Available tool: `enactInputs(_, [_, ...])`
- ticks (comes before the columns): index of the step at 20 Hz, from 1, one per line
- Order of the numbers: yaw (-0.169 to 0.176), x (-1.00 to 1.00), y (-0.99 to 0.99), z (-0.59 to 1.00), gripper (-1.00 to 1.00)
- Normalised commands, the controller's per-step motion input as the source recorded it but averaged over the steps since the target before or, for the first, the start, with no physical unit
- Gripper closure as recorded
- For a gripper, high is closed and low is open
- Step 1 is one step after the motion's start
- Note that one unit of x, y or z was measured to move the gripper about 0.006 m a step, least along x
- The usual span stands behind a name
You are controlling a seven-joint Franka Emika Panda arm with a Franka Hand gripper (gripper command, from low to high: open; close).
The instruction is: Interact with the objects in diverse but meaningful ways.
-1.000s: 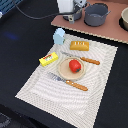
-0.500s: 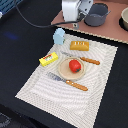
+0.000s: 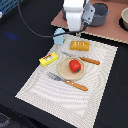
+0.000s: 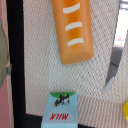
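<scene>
A: Which step is in hand?

B: As I judge it, the approach. The robot arm's tool [image 3: 75, 26] hangs at the far edge of the woven placemat [image 3: 45, 85], above the milk carton [image 3: 59, 36] and the bread loaf [image 3: 80, 46]. Nothing looks lifted.

A: Where are the objects?

B: On the placemat, on a dark bench [image 3: 20, 30]. The carton stands at the far-left corner, the orange scored loaf just to its right. The yellow box [image 3: 48, 59] is at the left edge, and the red tomato [image 3: 75, 65] sits on a plate [image 3: 64, 71] in the middle, between a knife [image 3: 85, 59] and a fork [image 3: 67, 82].

A: And the tool itself?

B: Its fingers are hidden in both views, so I cannot tell how wide it is, but it touches nothing. The wrist view shows the carton, marked MILK, and the loaf below.

A: The next move?

B: Probably a descent, centred on the carton or loaf, with the fingers spread enough to straddle it.
</scene>
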Motion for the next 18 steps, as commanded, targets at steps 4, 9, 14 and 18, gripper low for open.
enactInputs(4, [0.026,0.34,0.02,-0.44,-1.0])
enactInputs(9, [0.043,0.15,0.24,-0.4,-1.0])
enactInputs(14, [0.075,0.0,0.52,-0.04,-1.0])
enactInputs(18, [0.082,0.0,0.48,-0.1,1.0])
